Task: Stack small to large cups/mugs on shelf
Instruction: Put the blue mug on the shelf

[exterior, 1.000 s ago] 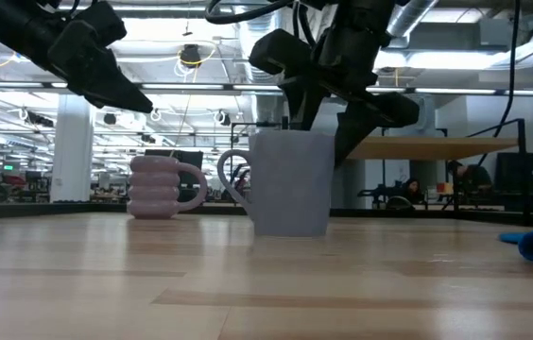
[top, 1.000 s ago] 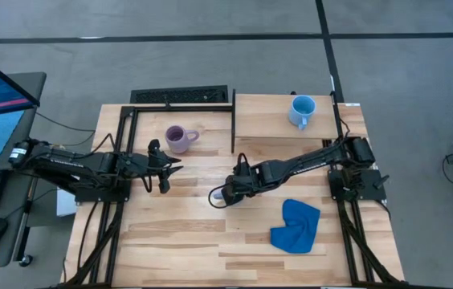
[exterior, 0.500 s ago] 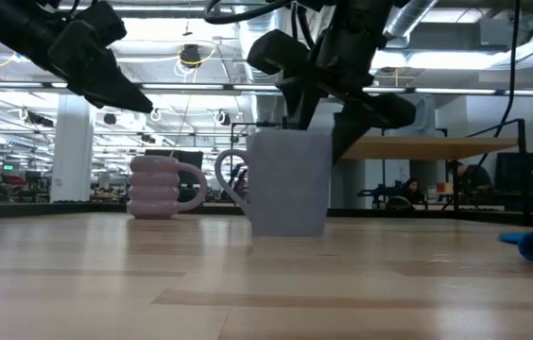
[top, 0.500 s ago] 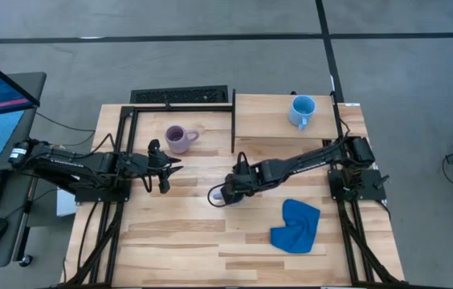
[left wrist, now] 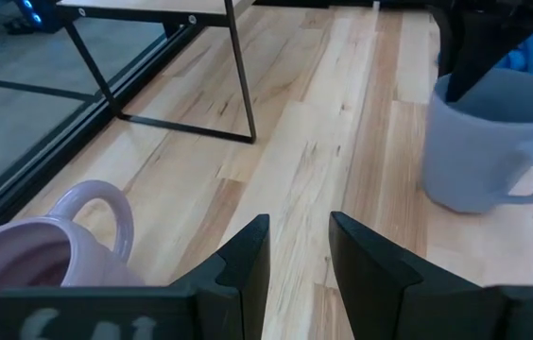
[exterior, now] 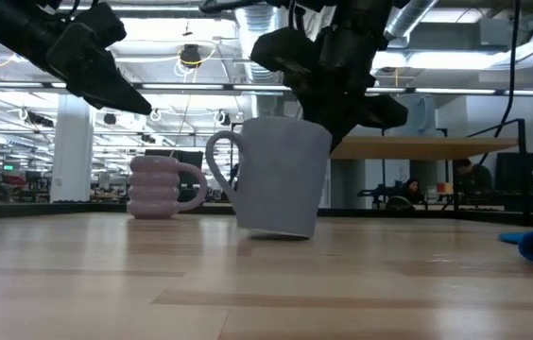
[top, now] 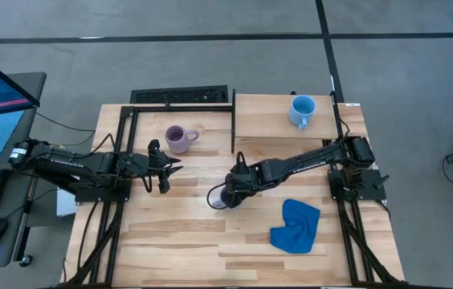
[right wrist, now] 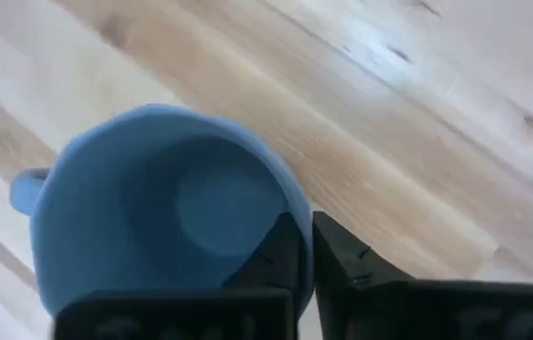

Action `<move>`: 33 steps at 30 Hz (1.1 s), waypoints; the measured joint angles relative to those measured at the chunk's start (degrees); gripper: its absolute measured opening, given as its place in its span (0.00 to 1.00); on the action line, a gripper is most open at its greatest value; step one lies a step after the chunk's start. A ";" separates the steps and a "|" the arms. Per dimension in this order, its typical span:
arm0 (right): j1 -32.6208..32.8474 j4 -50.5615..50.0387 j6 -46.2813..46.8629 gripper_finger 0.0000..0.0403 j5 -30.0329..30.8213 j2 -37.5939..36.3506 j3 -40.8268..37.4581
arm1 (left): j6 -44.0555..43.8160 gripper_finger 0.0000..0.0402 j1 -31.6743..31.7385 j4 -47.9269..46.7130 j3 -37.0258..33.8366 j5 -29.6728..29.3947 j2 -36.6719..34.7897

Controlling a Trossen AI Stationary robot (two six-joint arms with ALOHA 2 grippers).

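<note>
Rim of grey-blue mug [exterior: 281,177], seemingly tilted, sits pinched in right gripper [right wrist: 302,247].

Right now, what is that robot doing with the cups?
The right end effector has pinched the rim of the grey-blue mug in the middle of the table, and the mug sits tilted. The left end effector hangs near the purple mug. The light blue mug is already on the shelf.

We see lilac mug [top: 177,138], grey-blue mug [exterior: 281,187], sky-blue mug [top: 302,109], blue cloth [top: 297,225], pale striped desk [top: 178,233].
</note>
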 joint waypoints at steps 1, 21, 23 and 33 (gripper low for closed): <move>0.00 0.34 -2.35 0.05 -0.07 0.00 -0.01 | 0.00 0.26 0.00 0.00 0.00 -0.02 0.00; -0.39 -0.73 -26.85 0.05 -2.85 -0.09 0.12 | -0.07 0.26 0.00 -0.07 0.00 -0.02 0.00; -0.39 -1.09 -31.69 0.05 -3.16 -0.11 0.15 | -0.07 0.26 0.00 -0.08 0.00 -0.02 0.00; -0.87 -2.78 -43.82 0.05 -3.85 -0.20 0.19 | 0.02 0.26 0.00 -0.08 0.00 -0.06 0.00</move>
